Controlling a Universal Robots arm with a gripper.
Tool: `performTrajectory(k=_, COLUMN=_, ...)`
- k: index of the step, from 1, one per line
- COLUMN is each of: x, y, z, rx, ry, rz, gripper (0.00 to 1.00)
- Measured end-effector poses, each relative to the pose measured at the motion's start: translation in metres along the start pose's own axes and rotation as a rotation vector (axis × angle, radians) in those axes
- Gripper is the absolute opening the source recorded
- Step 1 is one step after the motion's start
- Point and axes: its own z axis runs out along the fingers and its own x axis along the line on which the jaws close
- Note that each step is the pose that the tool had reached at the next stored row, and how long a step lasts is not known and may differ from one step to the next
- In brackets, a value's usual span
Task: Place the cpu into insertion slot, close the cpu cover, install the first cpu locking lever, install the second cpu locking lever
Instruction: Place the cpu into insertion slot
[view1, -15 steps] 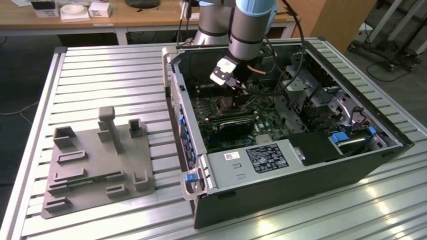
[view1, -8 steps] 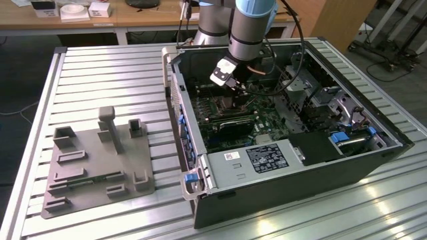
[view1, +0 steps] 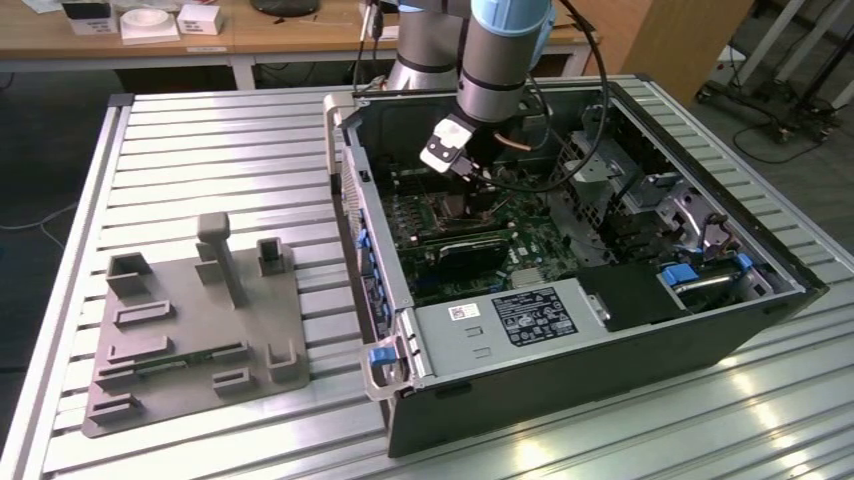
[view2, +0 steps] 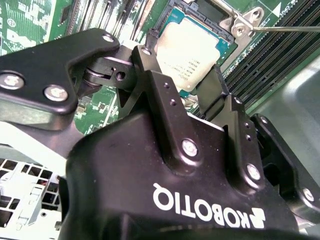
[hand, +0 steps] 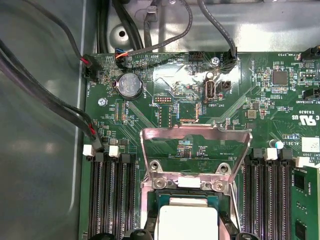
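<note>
The cpu (view2: 192, 47), a flat square chip with a silvery top, lies between my gripper's (view2: 182, 62) two black fingers (view2: 157, 85), which are closed against its sides. In the first wrist view the cpu (hand: 187, 222) is down at the insertion slot (hand: 148, 202), inside its silver rim; I cannot tell whether it is fully seated. The cpu cover (hand: 195, 131) stands swung open at the slot's hinge edge. A thin lever rod (view2: 290, 29) sticks out beside the slot. In the exterior view my gripper (view1: 467, 188) reaches down into the computer case (view1: 561, 380) over the motherboard.
Long black memory slots (hand: 110, 200) run along both sides of the socket. Black cables (hand: 50, 100) pass along the case floor beside the board. A coin battery (hand: 130, 85) lies beyond the cover. On the slatted table a grey fixture block (view1: 194, 320) stands beside the case.
</note>
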Motion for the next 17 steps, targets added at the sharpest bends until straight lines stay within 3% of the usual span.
performTrajectory(k=17, x=0.0001, y=-0.0052, z=0.0003, rx=-0.0002, ry=0.0002, rz=0.006, gripper=0.55)
